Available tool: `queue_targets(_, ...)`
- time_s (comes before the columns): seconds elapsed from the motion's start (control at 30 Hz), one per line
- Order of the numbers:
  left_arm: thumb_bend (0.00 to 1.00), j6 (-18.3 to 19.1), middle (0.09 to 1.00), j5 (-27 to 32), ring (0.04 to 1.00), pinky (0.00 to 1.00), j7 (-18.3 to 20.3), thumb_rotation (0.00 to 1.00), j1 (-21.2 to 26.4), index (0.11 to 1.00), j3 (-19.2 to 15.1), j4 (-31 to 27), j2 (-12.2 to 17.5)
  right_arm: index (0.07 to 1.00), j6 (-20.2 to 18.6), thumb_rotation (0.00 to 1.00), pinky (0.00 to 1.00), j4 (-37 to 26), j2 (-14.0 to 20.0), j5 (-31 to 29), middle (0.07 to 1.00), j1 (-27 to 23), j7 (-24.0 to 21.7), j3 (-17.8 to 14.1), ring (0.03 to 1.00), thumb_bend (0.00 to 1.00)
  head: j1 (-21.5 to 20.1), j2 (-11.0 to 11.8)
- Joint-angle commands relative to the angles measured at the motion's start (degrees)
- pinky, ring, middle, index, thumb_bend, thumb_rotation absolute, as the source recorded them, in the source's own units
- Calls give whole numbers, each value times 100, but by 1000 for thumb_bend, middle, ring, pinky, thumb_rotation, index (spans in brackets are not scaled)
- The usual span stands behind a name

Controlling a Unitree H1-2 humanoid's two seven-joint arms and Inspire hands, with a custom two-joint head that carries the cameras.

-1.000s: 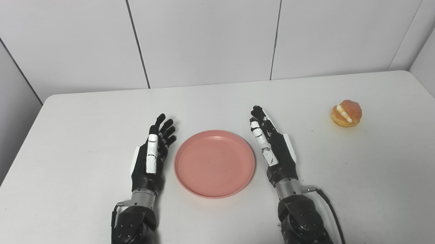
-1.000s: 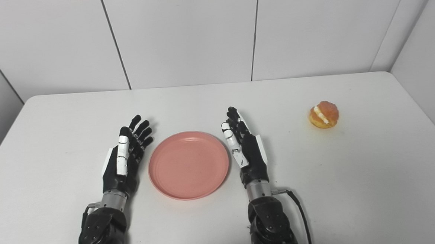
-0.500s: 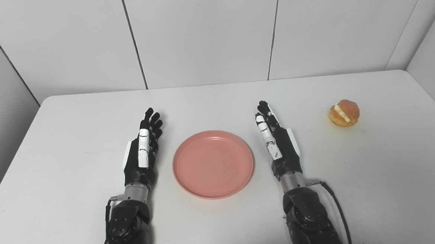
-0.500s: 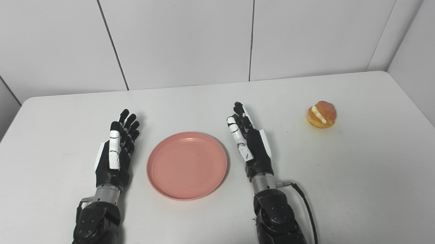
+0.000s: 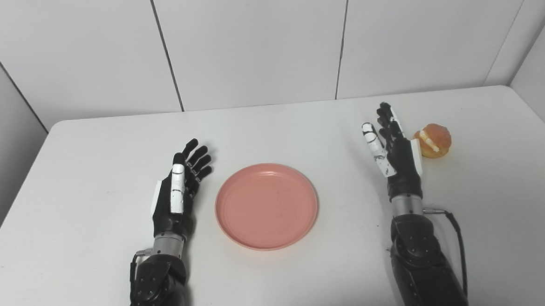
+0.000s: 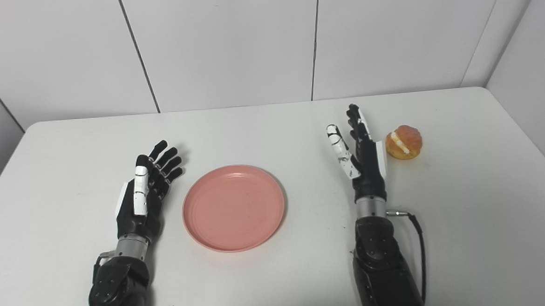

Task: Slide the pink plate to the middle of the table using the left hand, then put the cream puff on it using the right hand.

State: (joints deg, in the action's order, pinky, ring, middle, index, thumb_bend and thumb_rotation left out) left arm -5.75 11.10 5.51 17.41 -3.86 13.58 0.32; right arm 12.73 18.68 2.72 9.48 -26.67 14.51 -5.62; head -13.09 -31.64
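We see one pink plate point(image 5: 266, 206) lying near the middle of the white tabletop point(image 5: 67, 149), bare surface all round its rim. Our left hand point(image 5: 177, 195) rests beside its left edge, fingers spread, holding nothing. Our right hand point(image 5: 394, 158) stands released, just beside the one cream puff point(image 5: 433, 140), which sits near the right edge.

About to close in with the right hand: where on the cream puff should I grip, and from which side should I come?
Grip the cream puff across its two bun halves, probably from above. Its cream seam runs tilted across the top, so pinching on the seam would likely squash the filling. The right hand stands open just left of it, apart, thumb spread; bare table lies all round, so nothing blocks a top approach.
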Motion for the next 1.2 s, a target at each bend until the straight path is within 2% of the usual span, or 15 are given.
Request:
queue_targets(0.0,601,-84,831,-3,824,813,66,944,-371,818,41,137,-39,917,26,670,906,-253,155,126,913,-312,141,-69,921,623,-4,-2)
queue_targets(0.17,613,-112,808,-100,808,802,43,947,-400,800,76,107,12,906,-2,633,895,-290,396,295,906,-392,330,-172,917,673,-81,11)
queue_targets(0.27,608,-123,808,-126,808,804,59,974,-392,803,81,112,48,900,103,558,899,-185,577,424,914,-475,420,-200,921,673,-206,-37)
queue_targets(0.37,592,-92,806,-153,805,806,63,996,-388,803,86,87,79,907,-123,506,909,-185,747,672,926,-512,595,-257,932,699,-261,-37)
queue_targets(0.47,599,-144,801,-150,802,798,78,1000,-388,796,89,97,99,909,-153,465,895,-75,890,958,921,-546,846,-291,925,705,-304,-29)
queue_targets(0.6,607,-144,802,-117,808,802,127,1000,-384,791,98,88,131,926,-517,480,880,-71,1057,1319,938,-549,1008,-262,931,705,-332,-49)
queue_targets(0.73,610,-90,809,-60,816,820,168,1000,-395,807,87,25,143,928,-1099,378,816,-56,1242,1776,943,-575,1098,-188,902,723,-338,-67)
queue_targets(0.8,610,-91,810,-44,818,823,196,1000,-395,808,79,20,147,927,-1309,366,809,-10,1276,1824,944,-599,1078,-192,900,733,-336,-76)
queue_targets(0.93,591,-102,808,-50,818,826,220,1000,-406,806,67,14,135,918,-1477,317,815,202,1345,1815,933,-643,1051,-172,907,762,-320,-81)
queue_targets(1.0,589,-107,808,-84,817,824,215,1000,-411,804,75,13,138,912,-1451,274,793,514,1422,1848,920,-695,1079,-122,891,791,-321,-101)
queue_targets(1.17,599,-132,810,-90,819,828,218,1000,-415,808,80,8,135,921,-1549,279,784,1029,1547,1826,927,-774,996,29,898,822,-297,-129)
